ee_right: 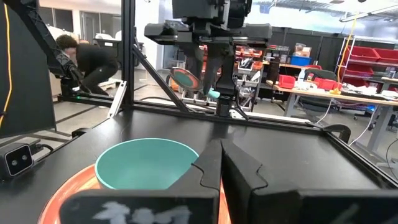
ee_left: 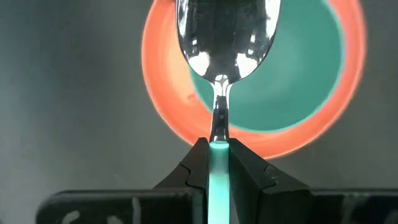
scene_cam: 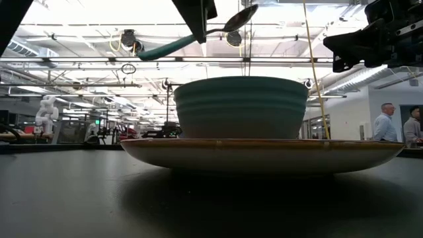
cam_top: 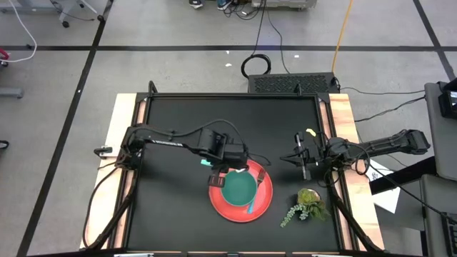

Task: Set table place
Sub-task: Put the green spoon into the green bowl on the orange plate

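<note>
A round red plate (cam_top: 265,203) lies on the black table (cam_top: 171,214) at the near middle, with a green bowl (cam_top: 239,188) standing on it. My left gripper (cam_top: 226,170) hangs over the plate's far left rim, shut on a teal-handled spoon (ee_left: 225,37). The spoon's metal bowl hangs over the green bowl (ee_left: 298,81). A teal strip (cam_top: 250,207) that looks like the fork's handle lies on the plate by the bowl's near right side. My right gripper (cam_top: 303,168) is shut and empty to the right of the plate; its closed fingers show in the right wrist view (ee_right: 221,152). My left gripper pinches the spoon's teal handle (ee_left: 219,155) between its two fingers, close to where the handle meets the metal neck. The handle runs back between the fingers. The spoon is lifted clear above the bowl, tilted, its metal end (scene_cam: 239,18) higher than its handle end (scene_cam: 155,49).
A leafy green sprig (cam_top: 305,205) lies near the table's right edge, near side of my right gripper. Pale wooden strips (cam_top: 121,143) run along both side edges. People stand in the room beyond the table (scene_cam: 385,122).
</note>
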Robot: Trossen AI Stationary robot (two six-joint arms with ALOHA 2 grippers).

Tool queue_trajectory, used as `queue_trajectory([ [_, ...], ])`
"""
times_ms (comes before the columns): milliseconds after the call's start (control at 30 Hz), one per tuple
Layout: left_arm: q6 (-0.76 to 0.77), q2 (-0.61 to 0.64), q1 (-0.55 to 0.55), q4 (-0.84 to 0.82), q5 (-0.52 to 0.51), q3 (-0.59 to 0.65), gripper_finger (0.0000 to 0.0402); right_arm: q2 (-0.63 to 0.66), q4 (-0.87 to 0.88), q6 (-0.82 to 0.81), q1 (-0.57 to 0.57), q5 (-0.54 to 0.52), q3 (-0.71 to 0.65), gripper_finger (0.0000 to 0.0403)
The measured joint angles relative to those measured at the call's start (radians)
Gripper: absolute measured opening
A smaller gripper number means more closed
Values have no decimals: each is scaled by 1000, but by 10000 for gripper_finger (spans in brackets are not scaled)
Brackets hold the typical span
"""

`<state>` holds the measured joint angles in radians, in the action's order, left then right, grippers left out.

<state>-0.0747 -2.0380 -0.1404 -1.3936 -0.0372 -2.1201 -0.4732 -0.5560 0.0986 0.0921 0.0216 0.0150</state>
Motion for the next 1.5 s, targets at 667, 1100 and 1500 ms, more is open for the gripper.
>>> queue_trajectory([
  [667, -67, -126, -73, -177, -168, 2, 37, -7, -8, 2, 0, 0, 0, 0],
  [1100, -139, -141, -100, -88, -321, 2, 37, -13, -8, 1, 0, 0, 0, 0],
  [1500, -285, -144, -81, 87, -331, -21, 37, -13, -8, 3, 0, 0, 0, 0],
])
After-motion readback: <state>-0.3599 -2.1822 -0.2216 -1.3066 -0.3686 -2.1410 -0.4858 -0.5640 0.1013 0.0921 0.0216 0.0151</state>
